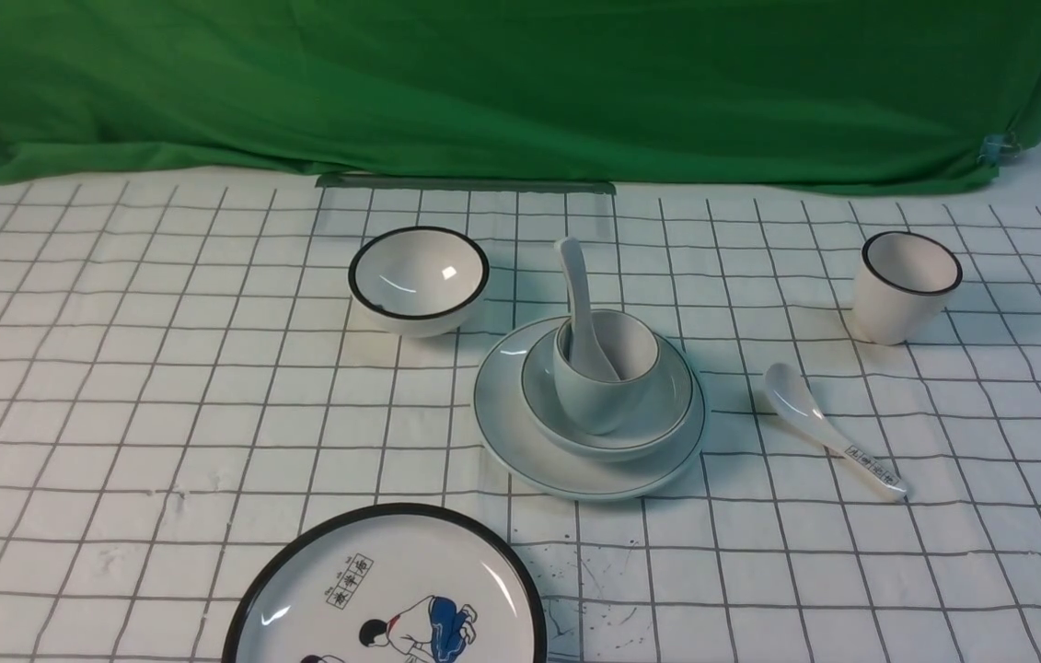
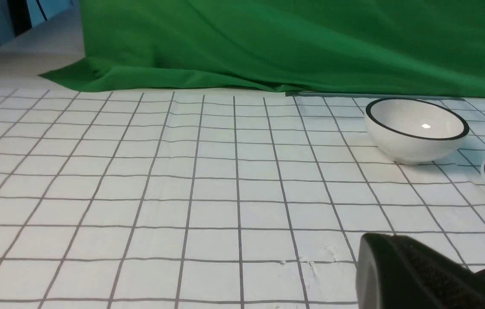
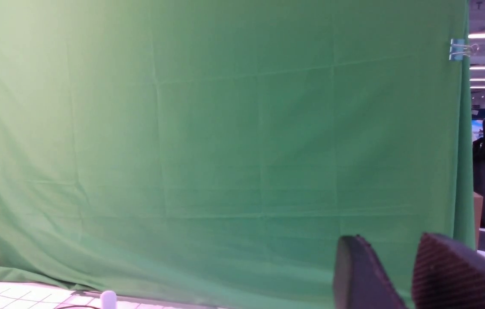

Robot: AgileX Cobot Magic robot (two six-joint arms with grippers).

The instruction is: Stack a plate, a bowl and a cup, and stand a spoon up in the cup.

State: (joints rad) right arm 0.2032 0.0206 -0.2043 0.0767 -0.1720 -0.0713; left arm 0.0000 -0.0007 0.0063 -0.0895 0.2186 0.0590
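Where the plate [image 1: 520, 451] lies mid-table, it bears the bowl [image 1: 658, 419], the cup [image 1: 598, 396] and a leaning spoon [image 1: 580, 318]. Nearby: black-rimmed bowl [image 1: 419, 276], black-rimmed cup [image 1: 905, 285], printed spoon [image 1: 828, 428], cartoon plate [image 1: 387, 589]. Left gripper [image 2: 422, 274] closed, empty; right gripper [image 3: 396, 270] fingers apart, empty.

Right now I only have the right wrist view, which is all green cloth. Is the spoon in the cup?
Observer: Yes. In the front view the plain white spoon stands leaning in the cup.
Operator: Cup stacked?
Observer: It sits in the shallow bowl, which rests on the plain plate.
Operator: Left gripper?
Observer: The left gripper is shut and empty, low over the checked tablecloth, off the stack.
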